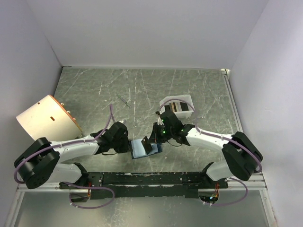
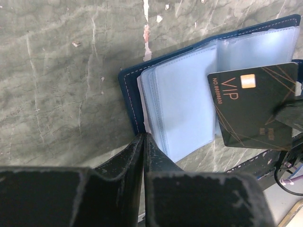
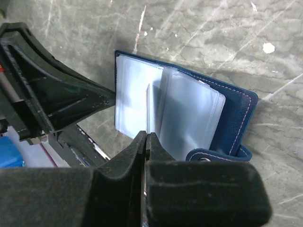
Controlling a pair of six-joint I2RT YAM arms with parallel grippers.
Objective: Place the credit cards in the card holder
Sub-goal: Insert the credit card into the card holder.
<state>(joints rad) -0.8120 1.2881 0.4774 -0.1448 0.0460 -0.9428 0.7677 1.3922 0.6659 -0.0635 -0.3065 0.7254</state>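
Note:
The card holder (image 1: 140, 148) lies open on the table, dark blue outside with clear blue-grey pockets (image 2: 182, 101); its snap tab (image 3: 215, 154) is at the near right in the right wrist view. My left gripper (image 2: 143, 137) is shut, and its tips touch the holder's left cover edge. My right gripper (image 3: 146, 136) is shut on a dark credit card with gold "VIP" lettering (image 2: 253, 106). It holds the card edge-on (image 3: 147, 106) over the open pockets (image 3: 189, 118). In the top view the card (image 1: 151, 144) stands over the holder's right half.
A white box-like tray (image 1: 179, 105) with more cards stands just behind my right arm. A large white and tan object (image 1: 45, 119) sits at the left wall. The arms' black base rail (image 1: 151, 178) runs along the near edge.

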